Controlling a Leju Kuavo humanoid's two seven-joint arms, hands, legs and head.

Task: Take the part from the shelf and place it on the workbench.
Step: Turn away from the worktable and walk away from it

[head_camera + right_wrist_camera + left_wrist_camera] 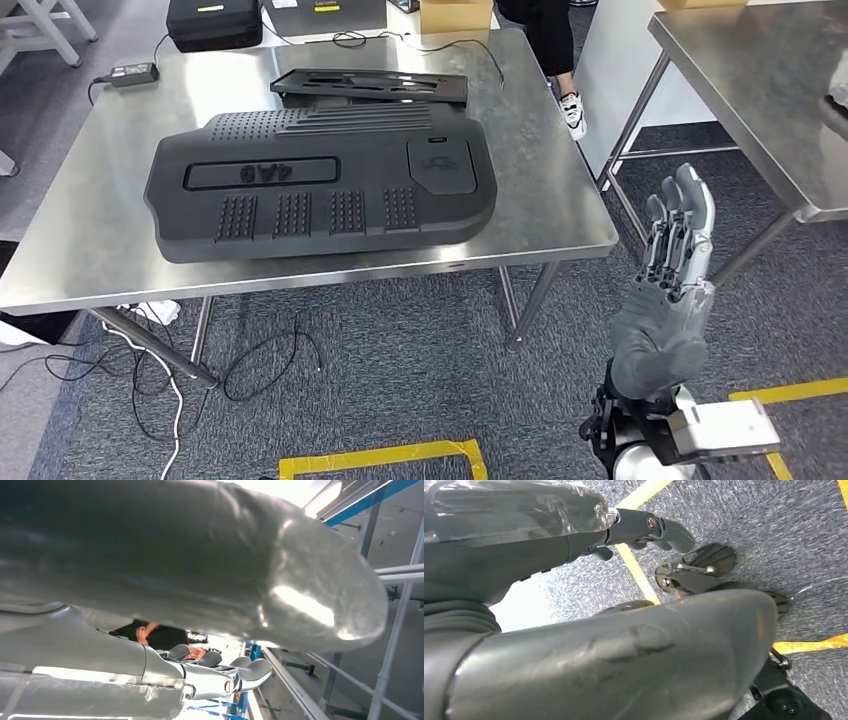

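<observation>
A large black moulded part [320, 185] lies flat on the steel surface [540, 215], its long axis running left to right across the surface and its ribbed upper face turned up. Raised characters in a recessed panel on that face read upside down from the robot's side; a row of four studded patches lines the near edge, and a smoother square pad sits toward the right end. The part's near edge lies close to the surface's near rim.

Just behind it, toward the far side, a thinner black frame piece [372, 85] lies flat, also stretched left to right, its near edge meeting the part's far edge. A power adapter [133, 73] with its cable rests at the far left corner, near a black case [213, 22], and a cardboard box [456, 14] stands at the far edge.

The right robot hand [672, 270] is raised off to the right of the surface, well apart from the part, fingers straight and close together, holding nothing. The left robot hand [624, 645] appears from its wrist camera above grey carpet [774, 525] crossed by yellow tape; its thumb fills the foreground, fingers extended and apart, nothing held.

A second steel surface [770, 90] stands at far right. A person's shoe [573, 112] shows between the two.
</observation>
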